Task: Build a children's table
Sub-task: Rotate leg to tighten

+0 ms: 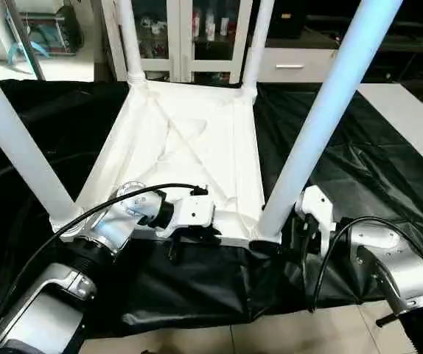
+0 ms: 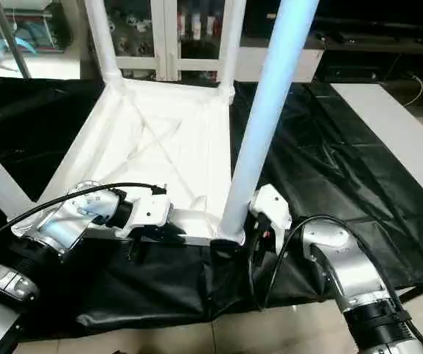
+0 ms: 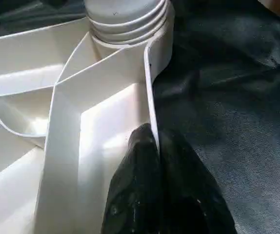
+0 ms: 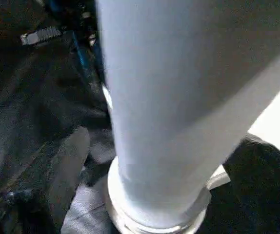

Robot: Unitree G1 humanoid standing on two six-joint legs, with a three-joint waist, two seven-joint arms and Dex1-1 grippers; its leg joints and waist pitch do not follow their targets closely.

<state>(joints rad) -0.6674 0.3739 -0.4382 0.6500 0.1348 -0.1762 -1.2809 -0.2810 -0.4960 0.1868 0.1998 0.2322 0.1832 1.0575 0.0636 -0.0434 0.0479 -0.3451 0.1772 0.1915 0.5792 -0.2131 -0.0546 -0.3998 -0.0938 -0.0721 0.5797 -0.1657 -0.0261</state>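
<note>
The white plastic square tabletop (image 1: pixel 197 147) lies upside down on the black-draped counter (image 1: pixel 388 177), its X-ribbed underside facing up, and four long white tapered round legs stand in its corner sockets. The left gripper (image 3: pixel 152 161) is pinched shut on the tabletop's thin raised rim along the near edge, one black finger (image 3: pixel 130 190) inside the rim and the other outside, with a threaded leg base (image 3: pixel 125 17) seated in the corner socket just beyond it. The right gripper (image 1: pixel 300 225) sits low beside the base of the near right leg (image 1: pixel 322 125), its jaws spread wide with a finger (image 4: pixel 69 165) on either side of the leg and clear of it, so it holds nothing. Judging by all four legs standing in place, the fitting step looks about finished, and the right gripper appears to be letting go of the last leg. The next move probably calls for drawing the right gripper away from the leg without nudging it, then checking that leg's seating before the table is turned upright.
</note>
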